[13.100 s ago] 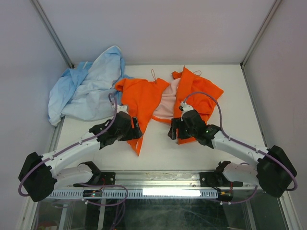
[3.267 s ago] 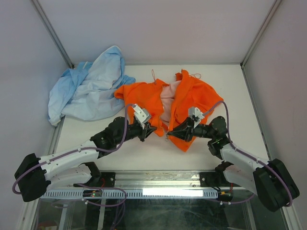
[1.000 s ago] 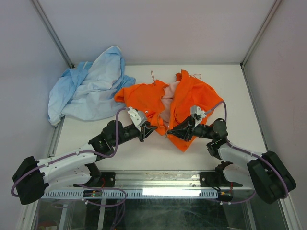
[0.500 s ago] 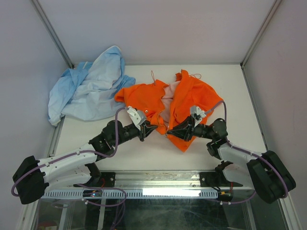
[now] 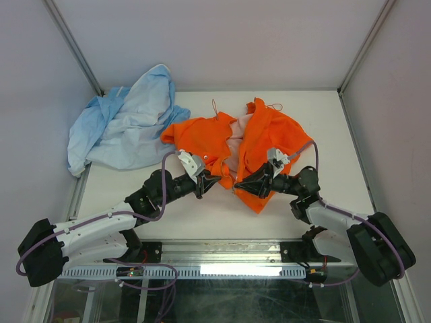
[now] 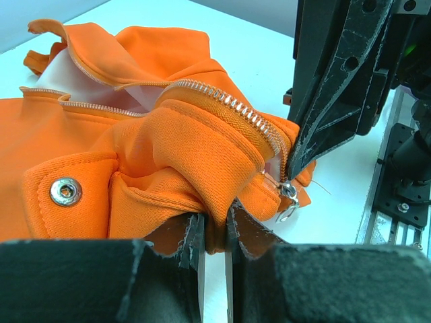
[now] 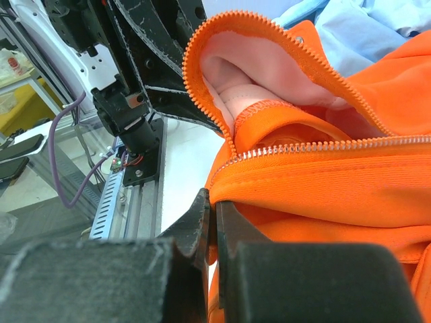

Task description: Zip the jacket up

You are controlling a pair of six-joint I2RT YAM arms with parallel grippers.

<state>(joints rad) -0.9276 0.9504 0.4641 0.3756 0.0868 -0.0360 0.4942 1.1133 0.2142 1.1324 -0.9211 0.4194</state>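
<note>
white tabletop (image 5: 330,121), jacket (image 5: 259,134) open near the far edge.
left gripper (image 6: 214,235) and right gripper (image 7: 212,222) each pinch its hem; i'm lining up zipper halves (image 6: 225,101), next the pin must enter the slider (image 6: 288,194).

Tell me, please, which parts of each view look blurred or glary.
Left wrist: the left hand is a dark blur at the bottom, the jacket sharp. Right wrist: the right hand blurs likewise. Top external: even light, a blown-out white strip on the front rail.
</note>
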